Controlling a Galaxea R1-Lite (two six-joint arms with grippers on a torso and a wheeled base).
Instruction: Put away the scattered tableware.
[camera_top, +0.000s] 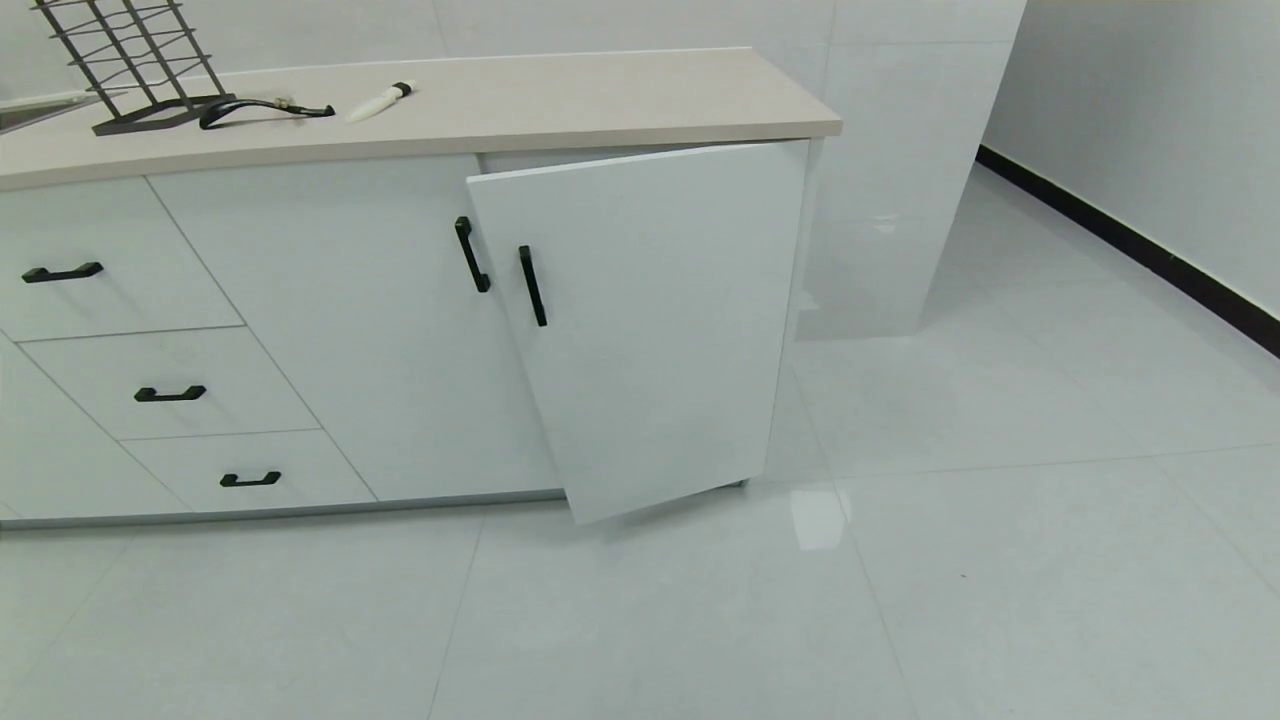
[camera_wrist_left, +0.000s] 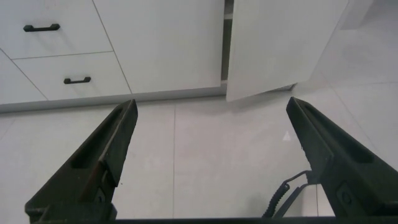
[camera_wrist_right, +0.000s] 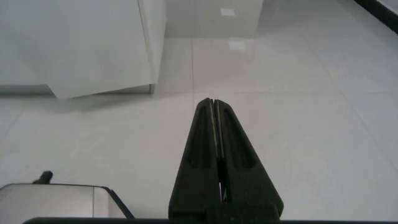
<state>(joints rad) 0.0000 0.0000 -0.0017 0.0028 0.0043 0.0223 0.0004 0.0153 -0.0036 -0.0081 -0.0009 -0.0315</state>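
Head view first: you've got the pale counter (camera_top: 600, 100) running across the top, and the tableware is up on it, toward its left end. Black utensil (camera_top: 265, 108) lies flat, curved end up against the foot of the wire rack (camera_top: 130, 60). White-handled utensil (camera_top: 380, 101) lies just to the right of it, a small gap btwn them. Can't tell what kind of utensil either one is. A sink edge (camera_top: 30, 105) shows left of the rack. Below the counter: three drawers (camera_top: 170, 365) stacked at left w/ black pulls, then the shut door (camera_top: 330, 320), then the ajar door (camera_top: 650, 320) swung out over the floor (camera_top: 1000, 550). Its black handle (camera_top: 532, 285) sits just beside the shut door's handle (camera_top: 472, 254).

Left wrist view: your left hand (camera_wrist_left: 210, 104) is spread wide, nothing btwn the fingers (camera_wrist_left: 106, 155), hovering over floor tiles. Ahead of it you see two drawers and the bottom corner of the ajar door.

Right wrist view: your right hand (camera_wrist_right: 212, 106) is closed tight, fingers pressed flat together, gripping nothing, over the floor. The bottom corner of the ajar door sits ahead of it. Both hands are well apart from the utensils on the counter.
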